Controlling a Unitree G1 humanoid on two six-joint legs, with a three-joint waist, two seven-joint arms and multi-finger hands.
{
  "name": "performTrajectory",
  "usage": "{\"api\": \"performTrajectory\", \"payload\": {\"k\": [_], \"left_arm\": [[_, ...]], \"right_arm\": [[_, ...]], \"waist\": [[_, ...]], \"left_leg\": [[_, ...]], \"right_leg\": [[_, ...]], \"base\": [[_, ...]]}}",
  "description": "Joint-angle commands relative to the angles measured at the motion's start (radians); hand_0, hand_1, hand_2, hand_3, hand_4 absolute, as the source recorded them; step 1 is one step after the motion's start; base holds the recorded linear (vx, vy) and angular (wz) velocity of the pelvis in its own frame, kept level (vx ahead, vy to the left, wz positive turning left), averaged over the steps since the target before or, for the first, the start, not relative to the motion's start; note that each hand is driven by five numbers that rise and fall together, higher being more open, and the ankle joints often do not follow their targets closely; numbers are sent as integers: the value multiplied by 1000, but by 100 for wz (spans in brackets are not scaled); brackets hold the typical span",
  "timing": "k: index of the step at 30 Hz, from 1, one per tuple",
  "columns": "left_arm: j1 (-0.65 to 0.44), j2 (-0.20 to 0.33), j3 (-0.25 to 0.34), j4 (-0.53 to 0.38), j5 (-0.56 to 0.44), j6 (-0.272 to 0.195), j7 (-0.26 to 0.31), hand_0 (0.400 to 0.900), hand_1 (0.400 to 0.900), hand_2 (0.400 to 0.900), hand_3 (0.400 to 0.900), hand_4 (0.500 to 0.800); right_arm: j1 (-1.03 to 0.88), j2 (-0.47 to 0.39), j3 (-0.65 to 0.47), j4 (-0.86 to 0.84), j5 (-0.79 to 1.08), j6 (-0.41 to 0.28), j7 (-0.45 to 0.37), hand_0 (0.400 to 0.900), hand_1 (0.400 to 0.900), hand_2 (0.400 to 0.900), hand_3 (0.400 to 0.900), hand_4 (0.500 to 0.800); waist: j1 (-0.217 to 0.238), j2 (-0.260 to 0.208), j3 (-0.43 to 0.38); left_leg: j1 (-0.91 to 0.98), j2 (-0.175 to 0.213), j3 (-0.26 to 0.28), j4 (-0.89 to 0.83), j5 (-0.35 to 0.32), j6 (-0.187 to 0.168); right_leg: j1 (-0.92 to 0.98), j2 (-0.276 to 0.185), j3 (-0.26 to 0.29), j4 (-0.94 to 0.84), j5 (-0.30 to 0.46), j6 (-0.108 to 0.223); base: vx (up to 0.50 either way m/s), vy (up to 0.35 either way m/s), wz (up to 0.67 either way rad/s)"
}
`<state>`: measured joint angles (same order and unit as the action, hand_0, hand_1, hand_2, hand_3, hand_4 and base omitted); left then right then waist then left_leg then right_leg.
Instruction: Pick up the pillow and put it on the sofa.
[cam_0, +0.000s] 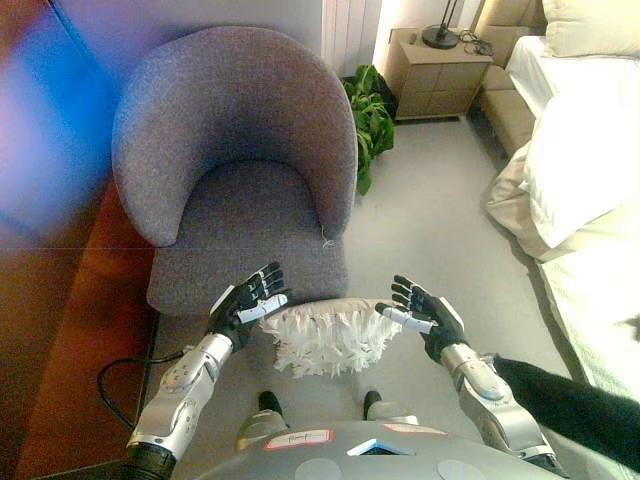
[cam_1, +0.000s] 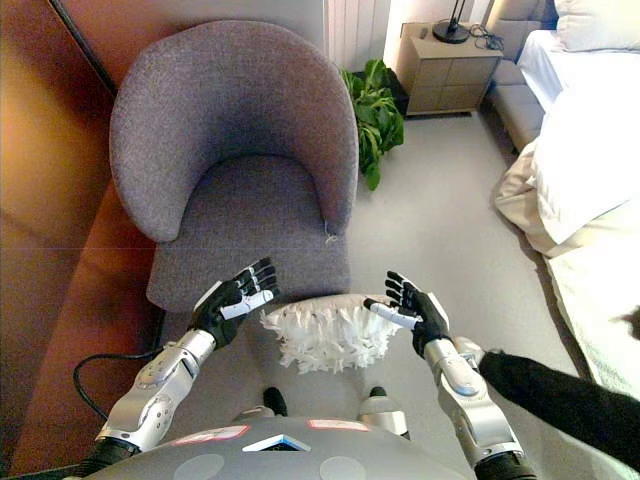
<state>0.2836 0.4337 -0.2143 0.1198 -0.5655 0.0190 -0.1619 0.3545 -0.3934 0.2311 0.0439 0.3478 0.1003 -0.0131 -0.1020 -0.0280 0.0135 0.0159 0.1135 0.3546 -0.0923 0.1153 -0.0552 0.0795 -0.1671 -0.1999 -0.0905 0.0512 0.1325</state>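
The pillow (cam_0: 328, 336), white and fringed, is between the two hands, just in front of the grey armchair (cam_0: 240, 160), and its lower edge is clear of the robot's own body. The left hand (cam_0: 247, 300) and the right hand (cam_0: 424, 314) flank it with fingers spread and straight, their tips at or just beside the pillow's ends, though real contact is hard to make out. Beyond the right hand, the plant (cam_1: 376, 118) shows more fully in the right eye view, and the bed (cam_0: 580, 150) is cut off by the edge.
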Motion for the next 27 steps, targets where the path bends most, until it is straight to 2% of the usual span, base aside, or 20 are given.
{"api": "performTrajectory", "payload": {"k": [1, 5, 9, 16, 27], "left_arm": [[-89, 31, 46, -64, -17, -74, -15, 900, 900, 900, 900, 800], [-83, 33, 48, -65, -23, -70, -44, 900, 900, 900, 900, 800], [-85, 35, 45, -60, -20, -79, -33, 900, 900, 900, 900, 800], [-74, 53, 74, -69, -8, -82, -34, 900, 900, 900, 900, 800], [-77, 90, 99, -75, 5, -81, -86, 900, 900, 900, 900, 800]], "right_arm": [[-106, -23, -26, -39, 1, -78, 5, 900, 900, 900, 900, 800], [-107, -29, -29, -31, -19, -84, 6, 900, 900, 900, 900, 800], [-105, -37, -29, -35, -55, -68, 3, 900, 900, 900, 900, 800], [-103, -79, -51, -15, -173, -44, 18, 900, 900, 900, 900, 800], [-148, -159, -35, -3, -484, -32, 9, 900, 900, 900, 900, 800]], "waist": [[33, -10, 20], [34, -9, 22], [32, -9, 20], [42, -14, 25], [73, -16, 59]], "left_leg": [[83, 4, -26, 5, -105, 5], [84, 7, -24, 5, -104, 2], [84, 7, -26, 5, -104, 0], [81, 9, -29, 5, -103, -1], [66, 10, -52, 5, -99, -2]], "right_leg": [[-4, 26, -47, 3, 14, 12], [-3, 26, -50, 3, 13, 12], [-2, 27, -48, 3, 12, 12], [-2, 27, -54, 3, 12, 13], [-11, 21, -67, 3, 9, 11]], "base": [[0, 0, 0], [0, 0, 0], [17, -7, 1], [49, -27, 4], [59, -41, 10]]}}
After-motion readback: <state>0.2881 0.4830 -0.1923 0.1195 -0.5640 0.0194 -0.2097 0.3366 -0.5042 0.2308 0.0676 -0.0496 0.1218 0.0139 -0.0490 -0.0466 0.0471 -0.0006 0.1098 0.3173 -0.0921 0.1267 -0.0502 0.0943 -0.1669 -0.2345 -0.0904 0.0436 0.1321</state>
